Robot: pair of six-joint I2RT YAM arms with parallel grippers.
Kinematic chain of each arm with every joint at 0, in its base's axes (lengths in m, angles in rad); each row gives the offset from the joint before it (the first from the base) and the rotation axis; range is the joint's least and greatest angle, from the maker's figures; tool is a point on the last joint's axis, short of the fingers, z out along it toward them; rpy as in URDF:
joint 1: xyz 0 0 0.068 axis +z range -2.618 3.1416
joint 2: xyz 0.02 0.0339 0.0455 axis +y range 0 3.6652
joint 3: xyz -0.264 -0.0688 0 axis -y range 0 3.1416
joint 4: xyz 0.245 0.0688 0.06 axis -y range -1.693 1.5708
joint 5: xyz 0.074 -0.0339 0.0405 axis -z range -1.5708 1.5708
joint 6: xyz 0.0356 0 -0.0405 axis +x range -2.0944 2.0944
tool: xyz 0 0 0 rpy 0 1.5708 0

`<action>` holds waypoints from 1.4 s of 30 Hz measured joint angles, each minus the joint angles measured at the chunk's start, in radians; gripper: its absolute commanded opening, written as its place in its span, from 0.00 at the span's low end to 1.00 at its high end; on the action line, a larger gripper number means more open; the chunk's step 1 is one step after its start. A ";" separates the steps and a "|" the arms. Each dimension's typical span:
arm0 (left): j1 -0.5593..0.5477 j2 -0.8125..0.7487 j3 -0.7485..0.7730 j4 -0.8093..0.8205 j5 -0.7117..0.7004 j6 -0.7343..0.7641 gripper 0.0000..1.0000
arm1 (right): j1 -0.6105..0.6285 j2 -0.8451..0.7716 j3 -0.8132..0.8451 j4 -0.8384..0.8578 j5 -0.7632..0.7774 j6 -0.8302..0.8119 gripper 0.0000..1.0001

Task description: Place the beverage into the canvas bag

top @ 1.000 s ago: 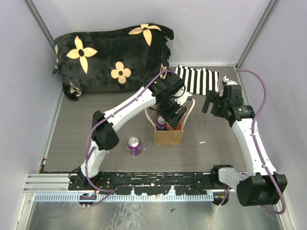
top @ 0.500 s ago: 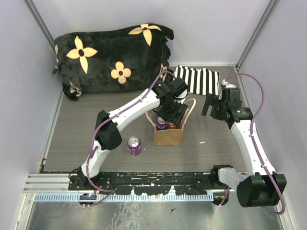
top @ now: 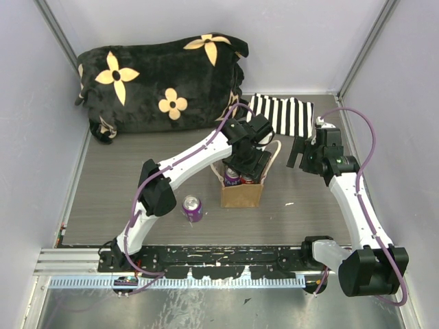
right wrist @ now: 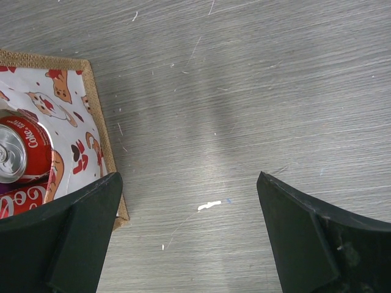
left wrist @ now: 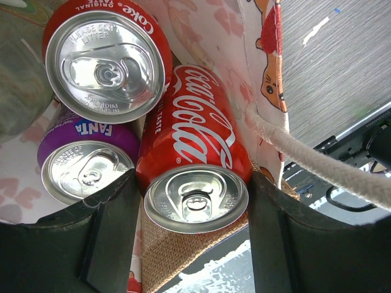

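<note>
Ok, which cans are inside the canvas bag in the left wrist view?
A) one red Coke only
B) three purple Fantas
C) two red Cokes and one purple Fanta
C: the canvas bag holds an upper red Coke can, a second red Coke can held in the left gripper, and a purple Fanta can.

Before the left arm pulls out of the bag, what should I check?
1. Coca-Cola can inside canvas bag: ok.
2. Left pincer released it: not ok, fingers hug both sides.
3. Rope handle clear of left pincer: cannot tell.
4. Right pincer away from bag: ok, open over table.
5. Purple can bagged: not ok, on table.
</note>
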 measured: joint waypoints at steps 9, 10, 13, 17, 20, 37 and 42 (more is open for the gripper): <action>-0.002 0.000 0.000 0.003 -0.001 0.026 0.83 | 0.000 0.000 -0.012 0.003 -0.007 0.008 0.98; -0.002 0.000 0.000 0.006 0.001 0.031 0.86 | 0.000 0.000 -0.012 0.003 -0.008 0.008 0.98; -0.005 0.002 0.000 0.018 0.014 0.041 0.93 | 0.000 0.000 -0.012 0.004 -0.010 0.012 0.98; -0.012 0.002 0.000 0.026 0.021 0.054 0.97 | 0.000 0.000 -0.012 0.009 -0.013 0.015 0.98; -0.014 0.002 0.000 0.027 0.024 0.063 0.97 | 0.000 0.000 -0.014 0.013 -0.014 0.015 0.98; -0.029 -0.172 -0.087 0.085 -0.055 0.234 0.98 | 0.000 0.046 0.096 0.031 -0.056 0.019 0.98; -0.016 -0.310 -0.156 0.098 -0.103 0.285 0.98 | 0.000 0.088 0.198 0.032 -0.076 0.016 0.97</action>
